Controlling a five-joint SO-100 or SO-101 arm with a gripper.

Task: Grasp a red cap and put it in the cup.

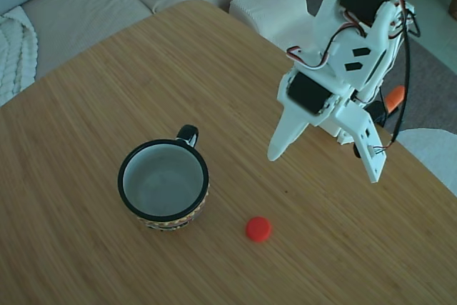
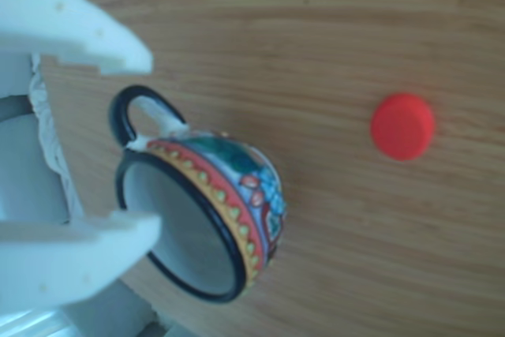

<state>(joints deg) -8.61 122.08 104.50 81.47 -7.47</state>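
The cap (image 1: 258, 228) lies on the counter (image 1: 86, 105) just beside the cup (image 1: 163, 185). The claw (image 1: 325, 166) hangs spread and empty, well apart from it; a careless descent may nudge the cup.

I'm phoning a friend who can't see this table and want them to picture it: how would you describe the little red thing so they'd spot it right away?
Start at the wooden tabletop, then find the round ceramic mug with the black rim and handle. In the fixed view, the small flat bright red plastic cap lies on bare wood to the mug's right, apart from it. It is the only red disc there, far smaller than the mug's mouth.
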